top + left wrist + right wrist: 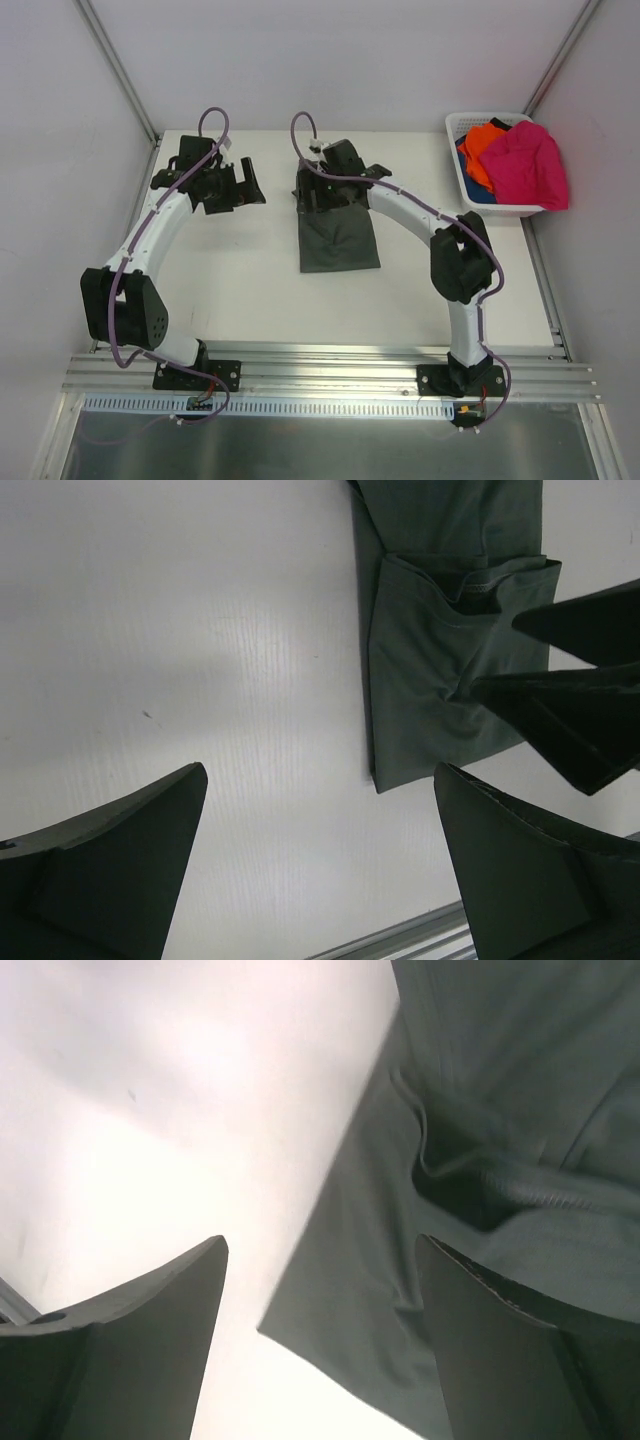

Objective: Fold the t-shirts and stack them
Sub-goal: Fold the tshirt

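A: Where is the dark grey-green t-shirt (338,240)?
B: Folded flat mid-table (250,290). The right gripper (320,1245) hovers over its far end, jaws apart, holding nothing.
A: And the left gripper (320,770)?
B: Wide open and empty, over bare table just left of it.
A: The rest?
B: The magenta-pink t-shirt (530,165), orange t-shirt (482,145) and blue t-shirt (478,192) lie heaped in the white basket (462,125), far right

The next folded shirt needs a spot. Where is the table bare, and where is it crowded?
Bare table lies between the left arm and the dark folded t-shirt, and in front of that shirt toward the near edge. Crowded: the far middle, where the left gripper and right gripper sit close, and the far right corner, filled by the basket.
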`<action>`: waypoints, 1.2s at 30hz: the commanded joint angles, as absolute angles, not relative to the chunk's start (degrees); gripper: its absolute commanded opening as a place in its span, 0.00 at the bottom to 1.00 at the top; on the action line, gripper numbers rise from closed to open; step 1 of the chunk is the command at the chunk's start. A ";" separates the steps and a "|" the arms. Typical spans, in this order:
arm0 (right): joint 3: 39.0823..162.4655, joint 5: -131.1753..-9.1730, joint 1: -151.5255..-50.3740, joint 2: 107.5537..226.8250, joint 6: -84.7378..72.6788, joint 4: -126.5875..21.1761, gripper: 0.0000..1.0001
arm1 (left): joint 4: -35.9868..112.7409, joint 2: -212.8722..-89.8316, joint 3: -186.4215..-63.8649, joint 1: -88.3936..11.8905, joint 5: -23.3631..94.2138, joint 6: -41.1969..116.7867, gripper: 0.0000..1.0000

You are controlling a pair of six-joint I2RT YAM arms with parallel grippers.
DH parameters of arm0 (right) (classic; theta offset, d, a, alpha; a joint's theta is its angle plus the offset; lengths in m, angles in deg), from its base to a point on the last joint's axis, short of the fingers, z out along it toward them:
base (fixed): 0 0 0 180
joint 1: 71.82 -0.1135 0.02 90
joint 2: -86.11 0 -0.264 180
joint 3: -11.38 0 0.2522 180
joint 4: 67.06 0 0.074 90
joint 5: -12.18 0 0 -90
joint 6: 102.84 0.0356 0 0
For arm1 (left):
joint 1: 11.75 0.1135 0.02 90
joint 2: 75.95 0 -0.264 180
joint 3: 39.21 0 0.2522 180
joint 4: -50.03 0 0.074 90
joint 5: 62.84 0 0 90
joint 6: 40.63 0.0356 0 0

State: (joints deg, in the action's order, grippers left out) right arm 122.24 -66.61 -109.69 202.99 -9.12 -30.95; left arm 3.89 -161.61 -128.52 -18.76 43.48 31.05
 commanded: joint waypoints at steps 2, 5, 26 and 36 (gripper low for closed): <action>126.48 -68.41 -109.09 201.69 -12.14 -32.47 0.80 | 3.67 -158.83 -127.25 -18.08 47.20 31.97 0.99; 124.55 -68.50 -108.56 201.60 -12.05 -32.65 0.80 | 3.58 -158.12 -127.24 -18.08 46.77 32.23 0.99; 130.78 -66.74 -110.85 212.23 -10.47 -32.82 0.81 | 3.49 -157.68 -126.89 -17.03 44.74 32.68 0.99; 136.57 -67.88 -110.41 218.91 -12.14 -33.70 0.81 | 3.32 -157.33 -126.36 -16.15 44.74 32.94 0.99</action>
